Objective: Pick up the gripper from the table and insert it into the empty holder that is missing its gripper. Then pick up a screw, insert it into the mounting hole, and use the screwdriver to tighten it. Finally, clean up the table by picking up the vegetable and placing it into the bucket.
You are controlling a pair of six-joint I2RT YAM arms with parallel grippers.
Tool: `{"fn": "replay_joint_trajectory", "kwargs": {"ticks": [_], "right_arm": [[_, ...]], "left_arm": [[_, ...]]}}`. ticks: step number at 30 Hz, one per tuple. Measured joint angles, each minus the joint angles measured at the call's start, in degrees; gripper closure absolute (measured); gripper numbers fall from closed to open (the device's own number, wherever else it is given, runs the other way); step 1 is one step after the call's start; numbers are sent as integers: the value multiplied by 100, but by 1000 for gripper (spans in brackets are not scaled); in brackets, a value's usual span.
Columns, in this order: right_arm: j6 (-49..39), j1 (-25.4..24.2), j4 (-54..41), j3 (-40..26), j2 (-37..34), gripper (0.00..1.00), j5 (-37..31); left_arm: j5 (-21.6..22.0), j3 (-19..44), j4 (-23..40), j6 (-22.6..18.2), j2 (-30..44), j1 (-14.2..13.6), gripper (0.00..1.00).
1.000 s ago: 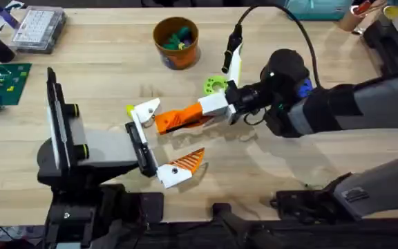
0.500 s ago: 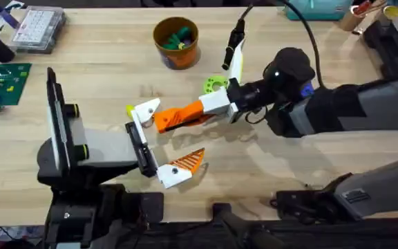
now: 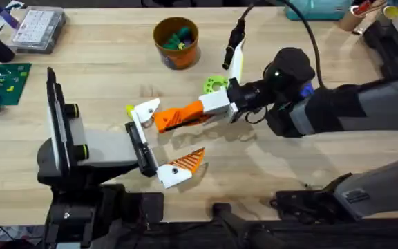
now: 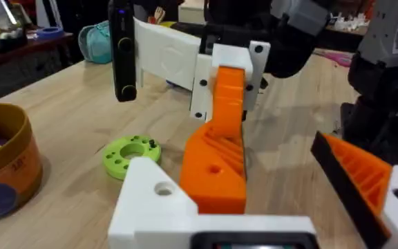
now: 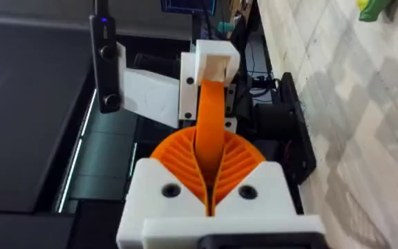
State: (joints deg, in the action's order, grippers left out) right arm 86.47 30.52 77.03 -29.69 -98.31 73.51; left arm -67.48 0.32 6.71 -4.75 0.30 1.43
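**Orange finger held at the holder by the right gripper**

Nearest the arm bases, the left arm's own end [image 3: 150, 149] lies across the table as a grey body carrying a black rail with 2 white mounts. The nearer mount [image 3: 173, 173] bears the twin orange finger [image 3: 187, 162], ribbed and marked with 1 dark dot. This left pair of fingers stands apart, though 1 mount has its finger not seated.

Just beyond it, the holder [image 3: 144, 111] is a small white angular piece with a yellow tab at its far-left edge. The finger [image 3: 179, 116], an orange ribbed wedge tapering toward one end, lies between the holder and the right gripper [image 3: 209, 107], its wide end against the holder. In the left wrist view the orange finger [image 4: 221, 149] shows a small round hole in its broad lower part. The right gripper's white fingers with orange ribbed pads [image 5: 237, 166] are clamped on the narrow end of the finger [image 5: 211, 128].

Farther out, the plastic part [image 3: 214, 84], a lime-green ring with a hollow centre, lies flat on the table [image 3: 102, 69] just beside the right gripper. Well beyond, the bucket [image 3: 176, 43], orange with a mustard-yellow rim, stands upright and holds small green and blue pieces.
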Motion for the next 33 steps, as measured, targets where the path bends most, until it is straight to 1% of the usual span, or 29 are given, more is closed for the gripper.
{"fn": "replay_joint_trajectory", "kwargs": {"ticks": [5,14,27,33], "right_arm": [[-92,0,-3,14,-2,982,-81],[-299,0,-31,24,-13,982,-428],[-341,117,-14,24,-43,982,-582],[-338,263,90,-132,-326,981,-556]], "left_arm": [[0,0,-2,0,0,0,13],[2,0,-2,-3,0,0,13],[83,0,-9,-2,0,0,13],[72,0,-6,55,0,0,13]]}}
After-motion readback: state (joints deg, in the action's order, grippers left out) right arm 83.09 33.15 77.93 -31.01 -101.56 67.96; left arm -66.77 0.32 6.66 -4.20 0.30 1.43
